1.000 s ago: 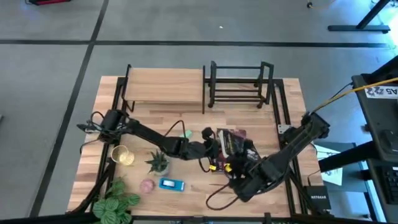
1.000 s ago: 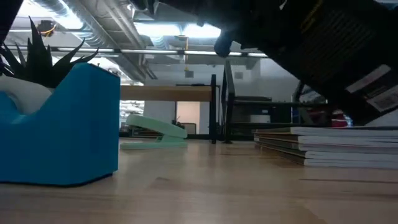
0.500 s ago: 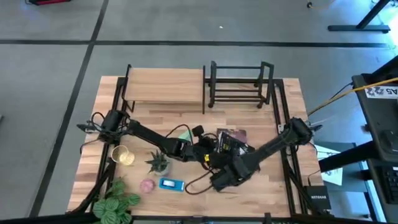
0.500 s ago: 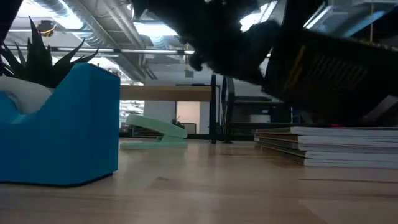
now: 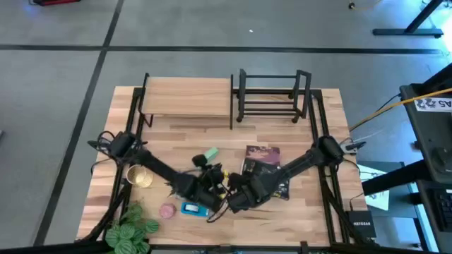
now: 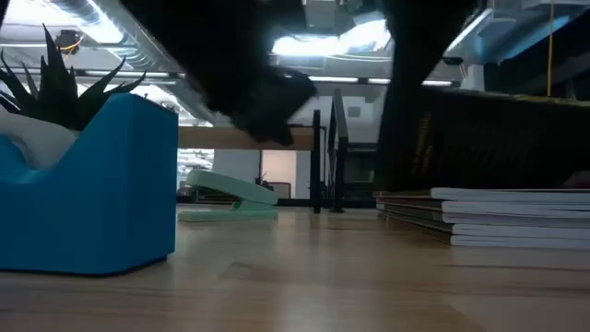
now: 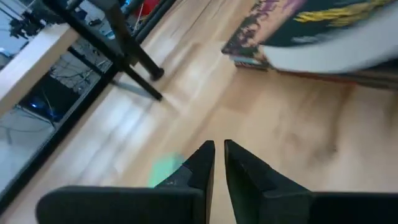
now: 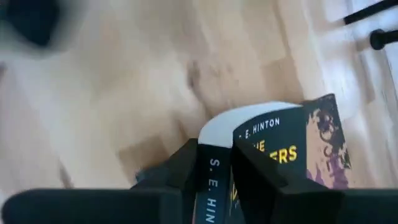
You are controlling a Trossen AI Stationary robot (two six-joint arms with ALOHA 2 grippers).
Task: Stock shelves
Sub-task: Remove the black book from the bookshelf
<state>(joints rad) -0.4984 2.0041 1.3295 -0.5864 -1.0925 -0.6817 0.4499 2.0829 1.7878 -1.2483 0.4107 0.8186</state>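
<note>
Right wrist view showed my right pincer (image 8: 215,154) clenched on a paperback (image 8: 283,144), one finger on each side of the spine, low over the front of the table (image 5: 311,204). My left pincer (image 7: 218,151) hung just beside it, fingers drawn nearly together with nothing between them.

Hazards, as judged from this position:
- Arm contact. Both arms met near the front centre of the table, so a lift or swing of either one could have struck the other.
- Slip. The grip sat on the spine only; the covers hung free, so a fast swing could have fanned the pages or twisted the paperback out of the hold.
- Knock-over. A blue tape dispenser (image 5: 195,209) lay near the left pincer, and a small succulent (image 6: 55,88) stood just behind it. A low sweep could have pushed either one.
- Snagging. The stack of books (image 5: 263,156) lay under the right forearm, with a green stapler (image 5: 210,153) beyond it.

Clearance: the bare middle strip of table offered the open route. At the far edge stood the wood-topped shelf (image 5: 187,99) and the black book rack (image 5: 272,95), side by side, both well apart from the paperback. The rack's uprights left narrow slots, so a tilted entry could have caught on the frame.
</note>
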